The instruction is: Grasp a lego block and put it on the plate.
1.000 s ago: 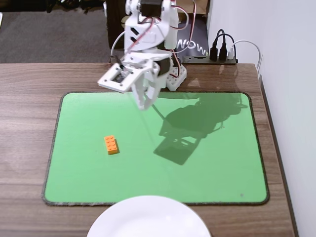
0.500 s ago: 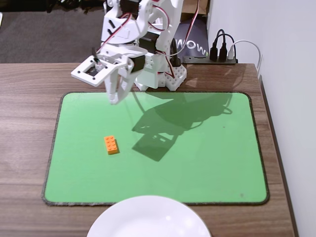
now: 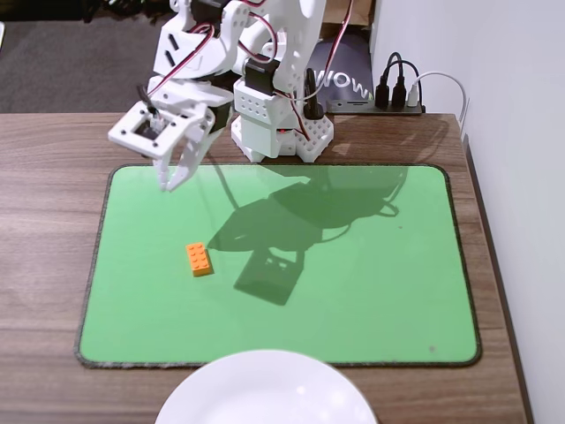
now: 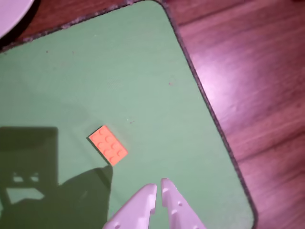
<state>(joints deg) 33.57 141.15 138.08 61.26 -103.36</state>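
Observation:
An orange lego block (image 3: 199, 259) lies flat on the green mat (image 3: 353, 291), left of the mat's middle in the fixed view. The wrist view shows the lego block (image 4: 107, 145) a short way ahead and left of the fingertips. My white gripper (image 3: 168, 185) hangs above the mat's far left corner, well apart from the block. In the wrist view the gripper (image 4: 158, 183) is shut, tips nearly touching, with nothing between them. The white plate (image 3: 265, 389) sits at the near edge, partly cut off. A sliver of the plate (image 4: 12, 12) shows at the wrist view's top left.
The arm's white base (image 3: 282, 132) stands behind the mat on the brown wooden table (image 3: 44, 265). A power strip with cables (image 3: 402, 93) sits at the back right. A white wall (image 3: 521, 177) borders the table's right side.
The arm has swung left across the back of the mat, carrying the gripper from near the middle to the far left corner. Block and plate have not moved.

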